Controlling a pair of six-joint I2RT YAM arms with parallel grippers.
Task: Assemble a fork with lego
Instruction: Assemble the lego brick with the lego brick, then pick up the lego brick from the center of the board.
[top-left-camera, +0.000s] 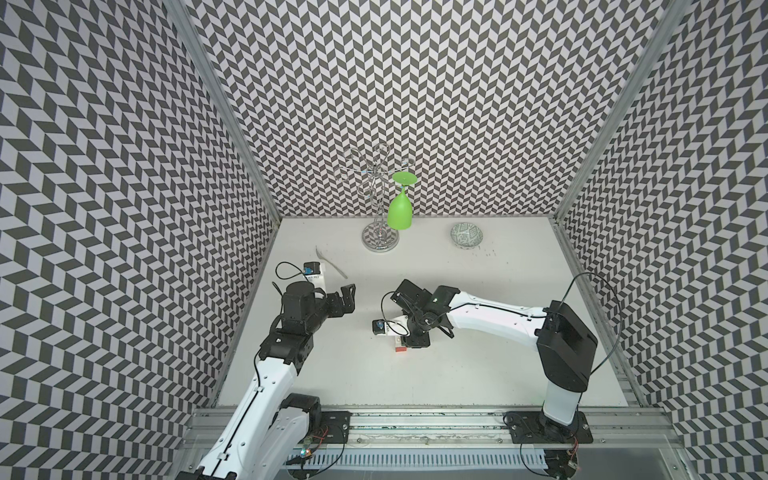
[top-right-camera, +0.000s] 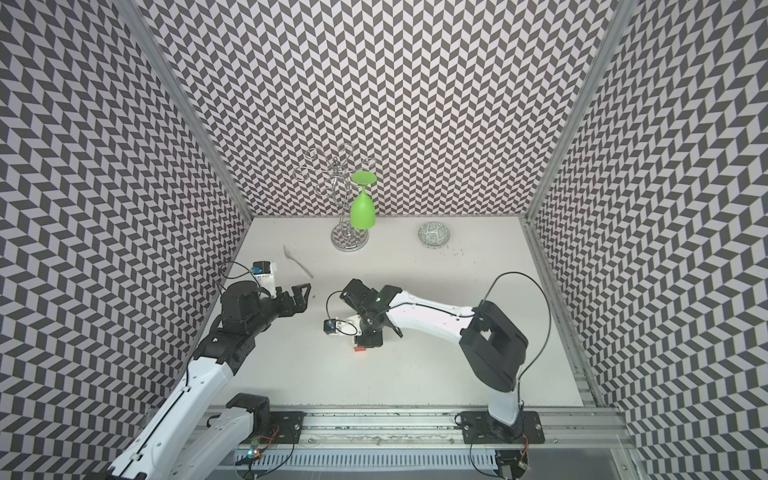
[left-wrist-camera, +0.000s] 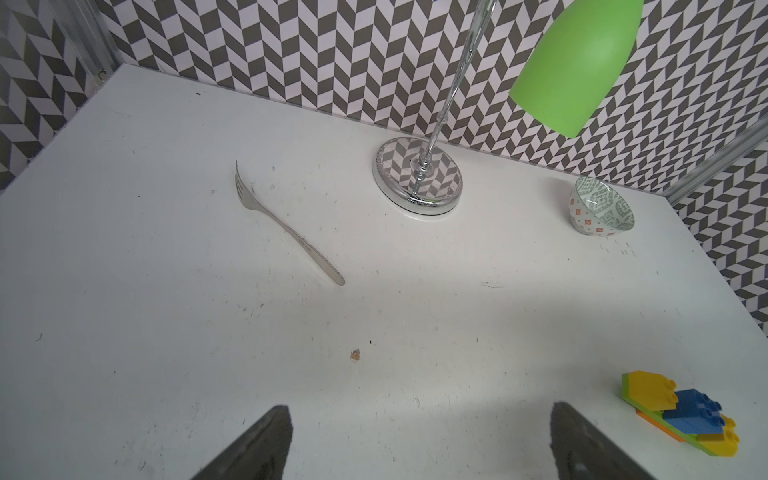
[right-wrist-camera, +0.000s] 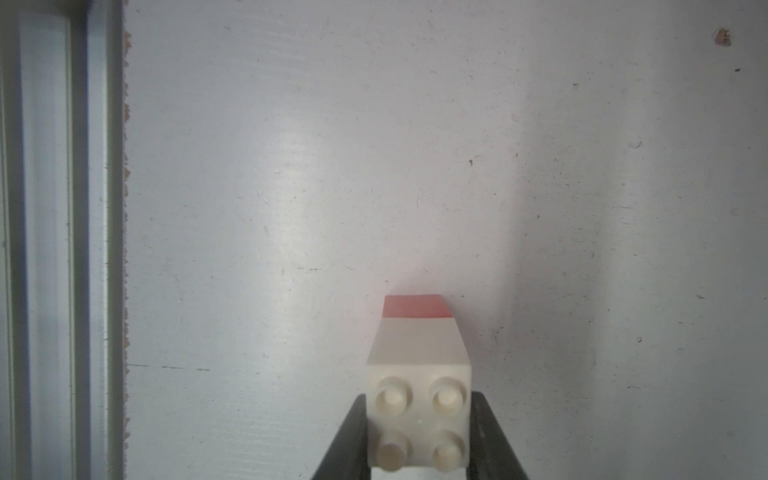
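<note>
My right gripper (right-wrist-camera: 419, 440) is shut on a white brick (right-wrist-camera: 419, 415) whose studs face the wrist camera. A red brick (right-wrist-camera: 415, 307) is joined to its far end, close to the table. In both top views this red end (top-left-camera: 401, 350) (top-right-camera: 359, 350) pokes out below the right gripper (top-left-camera: 415, 340) near the table's middle. The left wrist view shows a joined piece of the fork (left-wrist-camera: 681, 415), yellow, blue, lime green and orange, lying on the table; the right arm hides it in both top views. My left gripper (top-left-camera: 349, 297) (left-wrist-camera: 419, 419) hangs open and empty at the left.
A thin metal fork (top-left-camera: 330, 262) (left-wrist-camera: 286, 224) lies at the back left. A chrome glass rack (top-left-camera: 380, 241) with a hanging green glass (top-left-camera: 400, 212) stands at the back. A patterned bowl (top-left-camera: 467, 235) sits back right. The aluminium rail (right-wrist-camera: 62, 249) runs along the front edge.
</note>
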